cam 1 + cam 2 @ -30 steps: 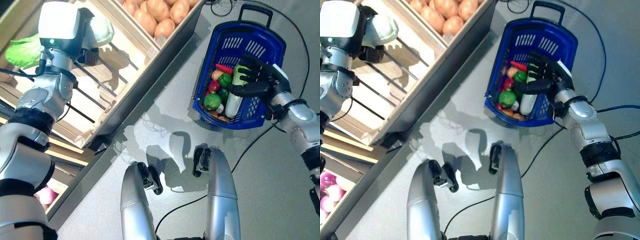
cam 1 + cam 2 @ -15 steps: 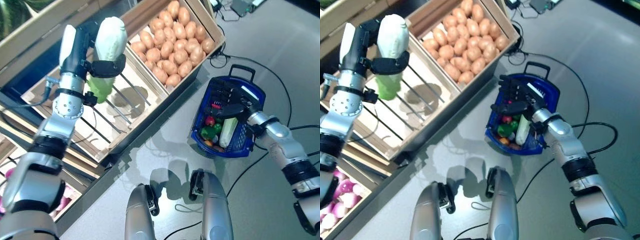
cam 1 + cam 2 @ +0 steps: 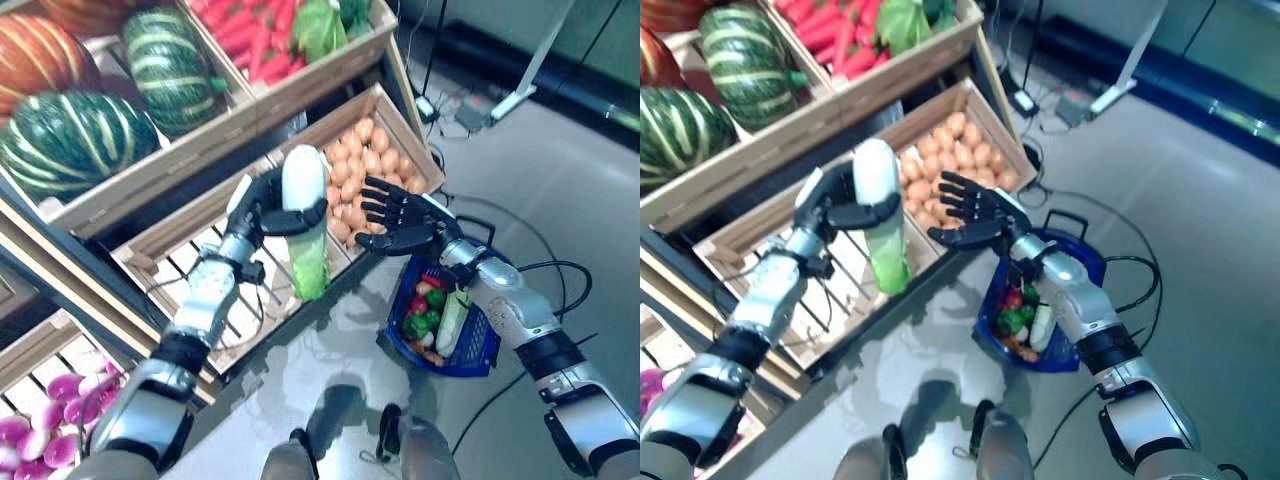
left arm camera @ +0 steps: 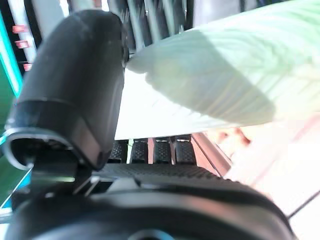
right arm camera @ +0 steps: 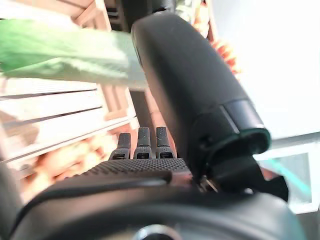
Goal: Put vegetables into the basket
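My left hand (image 3: 262,205) is shut on a long white and green cabbage (image 3: 304,230), holding it upright in the air in front of the wooden stand; it also shows in the left wrist view (image 4: 220,75). My right hand (image 3: 400,218) is open with its fingers spread, just right of the cabbage and apart from it, above the far rim of the blue basket (image 3: 478,350). The basket stands on the floor and holds a pale long vegetable (image 3: 450,322), green round ones (image 3: 418,324) and red ones (image 3: 420,301).
The wooden stand has a crate of potatoes (image 3: 350,175) right behind both hands, and an empty slatted crate (image 3: 190,270) beside it. Black cables (image 3: 540,270) lie on the grey floor to the right of the basket.
The camera has tilted up. My left hand has brought the cabbage rightwards towards the basket. My right hand has risen from the basket's rim and now faces the cabbage.
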Motion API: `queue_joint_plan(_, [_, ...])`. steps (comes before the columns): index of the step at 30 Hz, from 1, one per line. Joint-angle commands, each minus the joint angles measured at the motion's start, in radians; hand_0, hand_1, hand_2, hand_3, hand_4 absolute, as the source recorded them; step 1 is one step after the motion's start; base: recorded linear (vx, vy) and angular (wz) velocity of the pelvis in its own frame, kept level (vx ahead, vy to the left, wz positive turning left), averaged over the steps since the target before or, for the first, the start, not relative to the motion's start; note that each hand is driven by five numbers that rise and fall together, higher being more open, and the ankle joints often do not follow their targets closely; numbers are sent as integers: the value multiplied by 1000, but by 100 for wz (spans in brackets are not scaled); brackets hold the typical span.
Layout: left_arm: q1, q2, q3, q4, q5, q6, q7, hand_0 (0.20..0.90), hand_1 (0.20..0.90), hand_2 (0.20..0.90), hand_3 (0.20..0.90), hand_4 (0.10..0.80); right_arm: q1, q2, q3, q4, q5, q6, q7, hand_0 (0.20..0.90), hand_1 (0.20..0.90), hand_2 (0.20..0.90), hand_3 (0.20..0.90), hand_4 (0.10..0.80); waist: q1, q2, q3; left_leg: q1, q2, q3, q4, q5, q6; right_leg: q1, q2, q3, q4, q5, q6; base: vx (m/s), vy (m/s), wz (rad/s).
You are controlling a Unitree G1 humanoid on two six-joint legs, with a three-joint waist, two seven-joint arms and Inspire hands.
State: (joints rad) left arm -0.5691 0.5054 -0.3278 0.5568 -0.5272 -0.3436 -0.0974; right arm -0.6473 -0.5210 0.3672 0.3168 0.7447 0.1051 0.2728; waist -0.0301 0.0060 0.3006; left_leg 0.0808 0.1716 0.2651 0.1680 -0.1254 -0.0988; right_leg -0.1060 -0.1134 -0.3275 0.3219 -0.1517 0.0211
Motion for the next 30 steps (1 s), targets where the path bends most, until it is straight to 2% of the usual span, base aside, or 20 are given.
queue_joint_plan(1, [10, -14, 30, -104, -65, -70, -9, 300, 300, 300, 300, 400, -30, 73, 12, -9, 47, 0, 5, 900, 900, 900, 900, 800, 24, -42, -209, 16, -88, 6, -86, 28, 84, 207, -11, 15, -236, 44, 17, 98, -25, 10])
queue_joint_plan(4, [24, -49, -1, -126, -48, -61, -25, 300, 300, 300, 300, 400, -40, 78, 30, 15, 67, 44, 24, 900, 900, 900, 900, 800, 32, -48, -235, 63, -98, 8, -190, 72, 86, 257, 9, 4, -338, 93, 18, 69, -4, 5])
queue_joint_plan(7, [34, -70, -19, -147, -63, -46, -31, 300, 300, 300, 300, 400, -40, 85, 42, 30, 102, 82, 31, 900, 900, 900, 900, 800, 37, -48, -250, 100, -102, 0, -255, 88, 81, 287, 20, 1, -384, 112, 29, 62, 12, 2])
queue_joint_plan(12, [45, -102, -46, -151, -79, -43, -58, 300, 300, 300, 300, 400, -22, 109, 50, 68, 208, 171, 88, 900, 900, 900, 900, 800, 42, -51, -263, 102, -105, -8, -255, 74, 83, 302, 28, -6, -409, 126, 30, 16, 10, 1])
queue_joint_plan(15, [61, -115, -56, -152, -77, -47, -83, 300, 300, 300, 300, 400, -3, 122, 56, 120, 251, 257, 138, 900, 900, 900, 900, 800, 50, -52, -271, 101, -109, -17, -255, 65, 84, 303, 30, -9, -409, 124, 31, 37, 30, 8])
queue_joint_plan(23, [70, -89, -66, -177, -57, -50, -77, 300, 300, 300, 300, 400, 18, 82, 79, 235, 161, 327, 204, 900, 900, 900, 900, 800, 64, -56, -281, 101, -117, -31, -255, 58, 88, 301, 30, -13, -409, 124, 32, 8, 4, 2])
queue_joint_plan(30, [65, -63, -63, -177, -71, -44, -77, 300, 300, 300, 300, 400, 48, 55, 72, 274, 197, 385, 313, 900, 900, 900, 900, 800, 62, -56, -276, 108, -118, -39, -255, 57, 90, 307, 33, -7, -409, 122, 29, 13, 3, 5])
